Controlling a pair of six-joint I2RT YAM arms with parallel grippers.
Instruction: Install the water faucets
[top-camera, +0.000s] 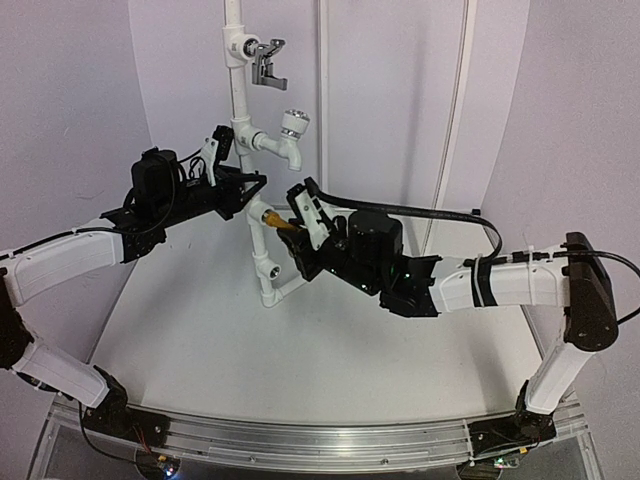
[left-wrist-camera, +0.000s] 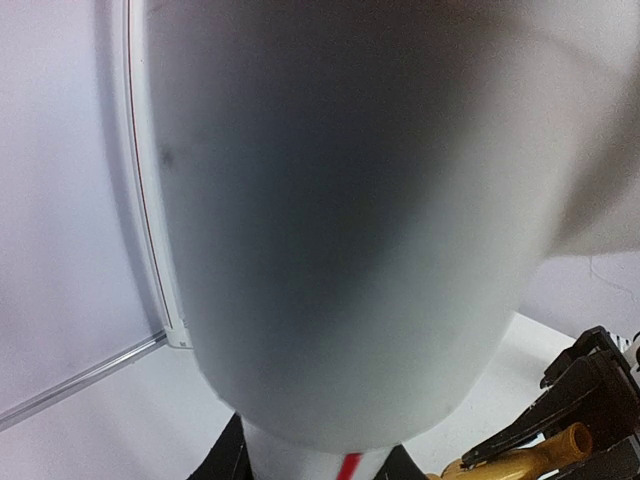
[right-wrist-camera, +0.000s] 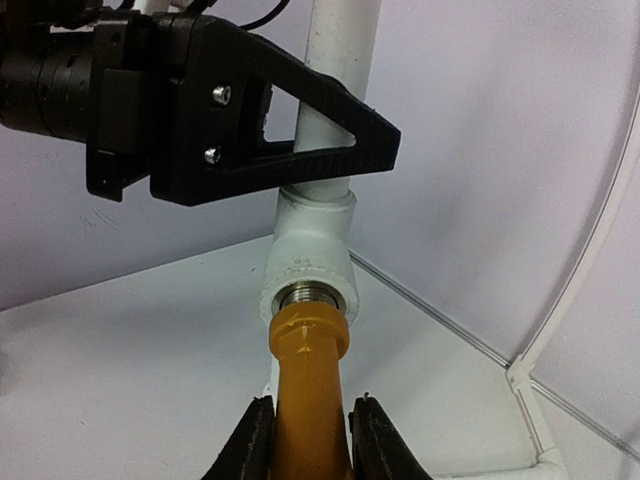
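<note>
The golden-brass tap (right-wrist-camera: 309, 385) is held between my right gripper's (right-wrist-camera: 308, 408) fingers. Its collar end meets the metal thread of a white pipe fitting (right-wrist-camera: 312, 262); only a short ring of thread shows between them. In the top view the tap (top-camera: 276, 222) lies level against the white pipe stand (top-camera: 240, 100), with my right gripper (top-camera: 292, 230) to the right of it. Its knob and spout are hidden. My left gripper (top-camera: 243, 190) is shut on the pipe just above that fitting. In the left wrist view the pipe (left-wrist-camera: 350, 220) fills the frame, blurred, and the tap (left-wrist-camera: 530, 462) shows at the bottom right.
A chrome lever tap (top-camera: 268, 62) and a white plastic tap (top-camera: 290, 135) sit higher on the stand. An open fitting (top-camera: 265, 268) is lower down. Flat white walls stand behind. A black cable (top-camera: 450, 215) loops over my right arm.
</note>
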